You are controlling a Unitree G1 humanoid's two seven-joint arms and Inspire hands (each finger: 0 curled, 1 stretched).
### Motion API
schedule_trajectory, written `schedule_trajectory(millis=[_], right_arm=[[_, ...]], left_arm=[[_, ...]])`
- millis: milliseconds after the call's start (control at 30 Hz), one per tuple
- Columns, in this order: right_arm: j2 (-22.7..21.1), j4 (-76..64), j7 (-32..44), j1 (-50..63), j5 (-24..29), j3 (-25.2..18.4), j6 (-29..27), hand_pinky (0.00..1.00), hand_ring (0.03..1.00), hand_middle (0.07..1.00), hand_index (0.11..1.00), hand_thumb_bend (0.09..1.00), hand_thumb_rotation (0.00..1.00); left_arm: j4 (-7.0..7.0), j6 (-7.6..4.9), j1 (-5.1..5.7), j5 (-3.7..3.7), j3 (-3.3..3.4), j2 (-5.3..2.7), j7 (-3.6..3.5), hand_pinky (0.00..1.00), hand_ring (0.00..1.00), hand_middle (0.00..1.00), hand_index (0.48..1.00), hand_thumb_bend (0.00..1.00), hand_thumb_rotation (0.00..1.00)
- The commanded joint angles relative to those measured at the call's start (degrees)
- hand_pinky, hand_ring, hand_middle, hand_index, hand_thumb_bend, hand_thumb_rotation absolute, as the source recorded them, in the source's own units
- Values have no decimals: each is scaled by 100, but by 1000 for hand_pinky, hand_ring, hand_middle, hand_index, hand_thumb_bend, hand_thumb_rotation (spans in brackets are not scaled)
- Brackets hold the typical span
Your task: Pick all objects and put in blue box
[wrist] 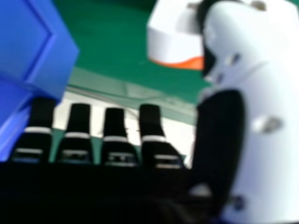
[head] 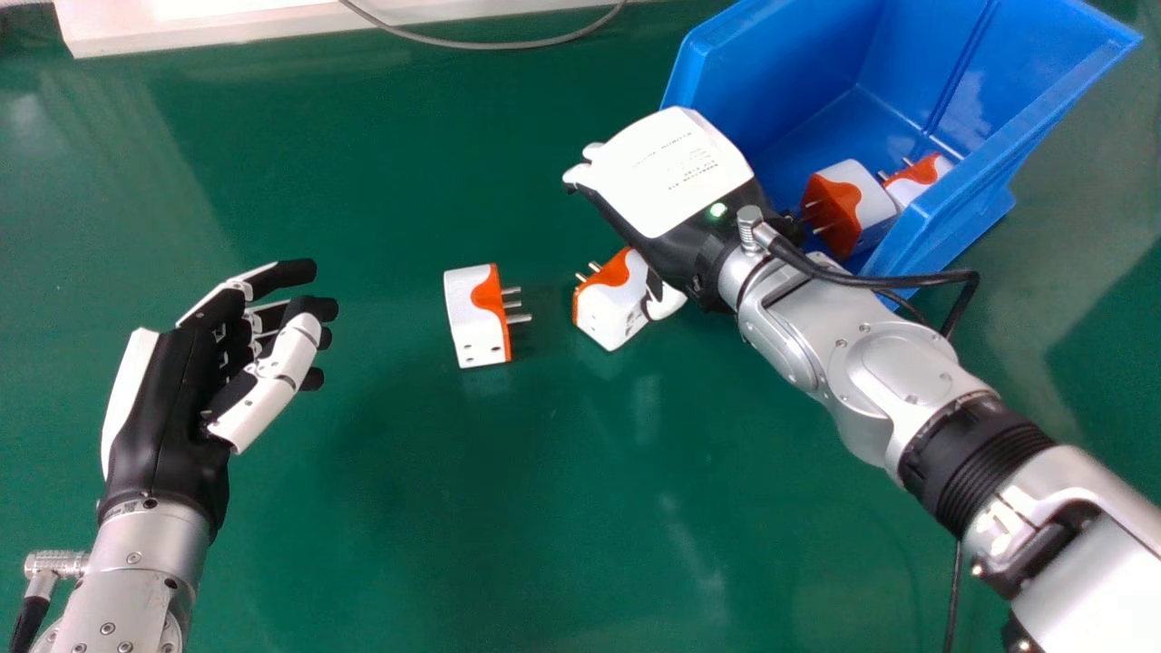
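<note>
Right hand [head: 673, 172] is hovering, spread, at one o'clock beside a plug [head: 606, 313]. Left hand [head: 168, 408] is hanging loose at nine.

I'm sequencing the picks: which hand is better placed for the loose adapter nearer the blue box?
Right, probably: the right hand is beside that adapter, its thumb alongside, and close to the blue box. The left hand is farther off, beyond the other loose adapter.

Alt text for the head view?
Black-and-white right robot hand by a white-and-orange plug adapter on a green table; another adapter lies nearer the left robot hand; two more adapters sit inside the blue plastic box.
</note>
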Motion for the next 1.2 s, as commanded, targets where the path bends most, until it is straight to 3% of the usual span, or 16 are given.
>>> schedule_trajectory(millis=[0,467,600,767,1167], right_arm=[[8,-27,272,287,161,48,-144,760,857,873,816,399,38],[-133,-495,314,518,152,-18,-99,751,851,868,810,356,6],[-321,-1060,465,793,202,-121,-125,750,850,868,809,412,16],[-513,-1583,643,996,249,-237,-159,751,846,865,808,340,10],[-739,-2059,789,1106,200,-346,-96,750,848,867,809,300,6]], left_arm=[[-56,-82,-84,-27,5,-8,-2,615,707,715,767,215,434],[191,-48,-307,-9,7,5,12,620,710,717,770,211,439],[231,-55,-342,-16,13,10,5,622,710,717,770,208,436],[321,-87,-409,-4,16,31,-1,625,711,719,772,205,431],[345,-87,-448,20,17,61,-4,630,714,721,774,203,431]])
